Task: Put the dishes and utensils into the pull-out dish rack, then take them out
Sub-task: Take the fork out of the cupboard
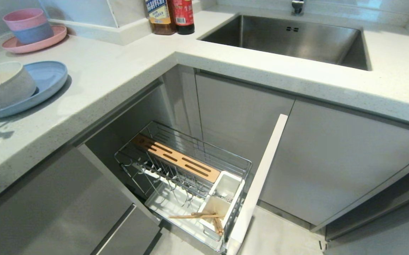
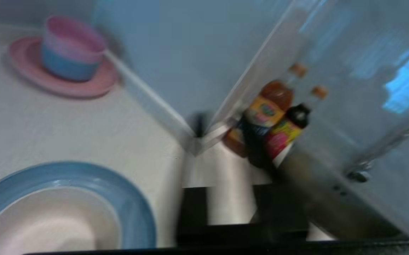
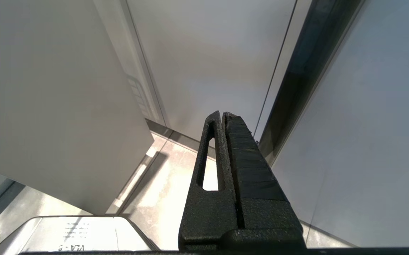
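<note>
The rack (image 1: 186, 177) stands pulled out; chopsticks (image 1: 204, 216) lie loose across its white holder (image 1: 222, 202), the fork not clearly visible. Bowl (image 1: 3, 85) sits on the plate (image 1: 49, 78) on the counter (image 1: 119, 71). The left gripper (image 2: 231, 205) hovers beside them, its jaws unclear; the right gripper (image 3: 224, 117) hangs parked, fingers pressed together

Pink plate (image 1: 31, 44) w/ stacked pink and blue bowls (image 1: 29, 25), two sauce bottles (image 1: 171, 16) nr steel sink (image 1: 289, 39), grey cabinet doors (image 1: 243, 120)
</note>
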You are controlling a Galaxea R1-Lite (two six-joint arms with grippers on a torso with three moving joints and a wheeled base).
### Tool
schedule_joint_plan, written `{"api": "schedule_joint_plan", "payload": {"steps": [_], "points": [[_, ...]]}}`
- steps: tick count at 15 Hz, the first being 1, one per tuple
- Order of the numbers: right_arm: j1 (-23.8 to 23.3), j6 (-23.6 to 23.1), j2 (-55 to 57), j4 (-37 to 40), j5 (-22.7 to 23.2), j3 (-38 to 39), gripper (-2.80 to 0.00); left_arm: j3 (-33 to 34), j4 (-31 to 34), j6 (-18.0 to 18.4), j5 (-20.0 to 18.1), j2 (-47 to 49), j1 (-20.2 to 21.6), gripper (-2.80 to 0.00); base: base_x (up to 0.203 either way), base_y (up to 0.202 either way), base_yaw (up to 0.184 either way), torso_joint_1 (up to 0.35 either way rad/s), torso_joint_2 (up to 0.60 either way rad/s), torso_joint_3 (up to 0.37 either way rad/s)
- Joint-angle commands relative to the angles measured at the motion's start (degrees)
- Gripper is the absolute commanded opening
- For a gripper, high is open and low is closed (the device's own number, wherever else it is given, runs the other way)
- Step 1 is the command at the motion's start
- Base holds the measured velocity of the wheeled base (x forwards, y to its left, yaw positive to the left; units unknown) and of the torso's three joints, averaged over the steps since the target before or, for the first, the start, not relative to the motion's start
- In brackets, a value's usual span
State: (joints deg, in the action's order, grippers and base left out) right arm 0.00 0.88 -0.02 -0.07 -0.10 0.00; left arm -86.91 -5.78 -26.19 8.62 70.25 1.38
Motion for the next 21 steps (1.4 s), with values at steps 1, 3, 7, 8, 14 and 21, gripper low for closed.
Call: {"api": "schedule_joint_plan", "payload": {"steps": [1,3,7,8,14,21], "points": [[0.00,0.00,0.02,-0.01,0.01,0.09,-2.80,1.93,-2.52,-0.45,0.00,-3.03,-1.97,-2.80,0.000,0.000,0.000,0.000,0.00,0.000],[0.00,0.00,0.02,-0.01,0.01,0.09,-2.80,2.19,-3.09,-1.89,0.88,-3.99,-7.74,-2.80,0.000,0.000,0.000,0.000,0.00,0.000],[0.00,0.00,0.02,-0.01,0.01,0.09,-2.80,3.61,-1.74,-3.32,5.69,-4.94,-24.92,-2.80,0.000,0.000,0.000,0.000,0.00,0.000],[0.00,0.00,0.02,-0.01,0.01,0.09,-2.80,4.22,-0.19,-3.41,6.68,-4.66,-29.36,-2.80,0.000,0.000,0.000,0.000,0.00,0.000],[0.00,0.00,0.02,-0.01,0.01,0.09,-2.80,7.93,10.22,-3.56,14.08,5.70,-44.82,-2.80,0.000,0.000,0.000,0.000,0.00,0.000],[0.00,0.00,0.02,-0.01,0.01,0.09,-2.80,-2.74,42.60,-7.55,12.05,21.11,-45.56,-2.80,0.000,0.000,0.000,0.000,0.00,0.000]]}}
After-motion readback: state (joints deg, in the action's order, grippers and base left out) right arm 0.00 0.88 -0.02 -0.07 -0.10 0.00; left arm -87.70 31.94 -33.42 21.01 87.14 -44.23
